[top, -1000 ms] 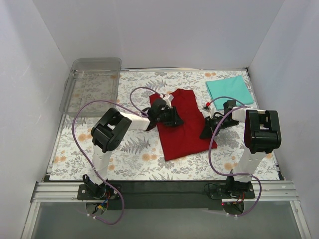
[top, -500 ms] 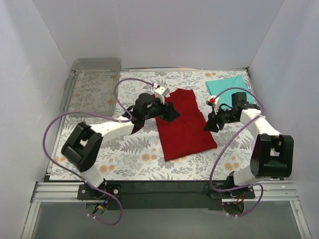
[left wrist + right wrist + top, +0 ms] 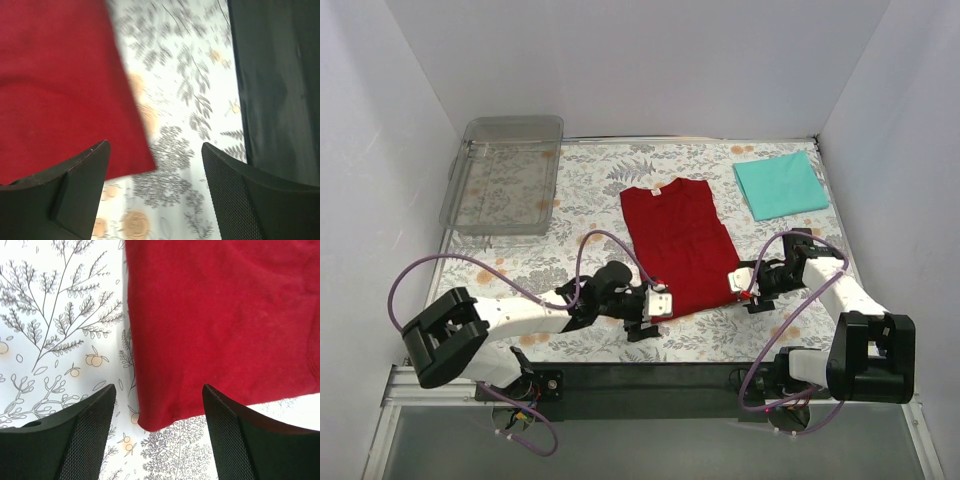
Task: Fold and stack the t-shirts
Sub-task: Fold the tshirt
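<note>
Left gripper (image 3: 655,308) sits low with its jaws well apart and nothing held, at the 7 o'clock corner of the red shirt (image 3: 675,240). In its wrist view that corner lies in the gap between the fingers (image 3: 75,190). Right gripper (image 3: 748,290) is spread just as wide and is also empty, at the shirt's 5 o'clock corner (the hem corner shows squarely between its fingers (image 3: 75,440)). Whether either gripper touches the cloth cannot be told.

The mat (image 3: 520,270) covers the table. The red shirt lies flat at the mat's middle as a long panel, collar toward 12 o'clock. The tray (image 3: 505,175) sits at 10 o'clock, over the mat's far corner. The teal shirt (image 3: 780,185), a flat folded square, lies at 1 o'clock, close beside the red one.
</note>
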Tool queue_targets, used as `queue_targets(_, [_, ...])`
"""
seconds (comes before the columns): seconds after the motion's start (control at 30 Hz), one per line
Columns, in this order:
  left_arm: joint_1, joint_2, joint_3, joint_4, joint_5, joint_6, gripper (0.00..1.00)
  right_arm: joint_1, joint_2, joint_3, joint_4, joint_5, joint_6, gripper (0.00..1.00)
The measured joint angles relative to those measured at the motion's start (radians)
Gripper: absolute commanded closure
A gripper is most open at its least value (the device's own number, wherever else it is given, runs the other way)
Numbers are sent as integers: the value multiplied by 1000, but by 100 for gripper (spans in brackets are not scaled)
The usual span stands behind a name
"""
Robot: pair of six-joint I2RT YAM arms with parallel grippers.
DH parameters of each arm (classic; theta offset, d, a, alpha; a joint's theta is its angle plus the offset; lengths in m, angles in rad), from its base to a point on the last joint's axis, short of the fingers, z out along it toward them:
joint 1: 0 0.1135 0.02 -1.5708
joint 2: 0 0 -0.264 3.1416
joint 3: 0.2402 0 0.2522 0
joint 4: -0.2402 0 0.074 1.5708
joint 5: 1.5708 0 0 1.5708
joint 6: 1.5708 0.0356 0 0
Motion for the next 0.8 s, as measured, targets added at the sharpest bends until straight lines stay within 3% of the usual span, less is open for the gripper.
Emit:
queue_targets(0.17, [-55, 88, -10, 11, -34, 39, 34, 0, 72, -1, 3, 24, -77, 40])
queue_targets(0.57, [-58, 198, 14, 60, -131, 50, 39, -19, 128, -1, 22, 66, -93, 47])
queue_targets(0.8, [-58, 237, 29, 108, -200, 31, 54, -40, 140, -2, 31, 72, -101, 49])
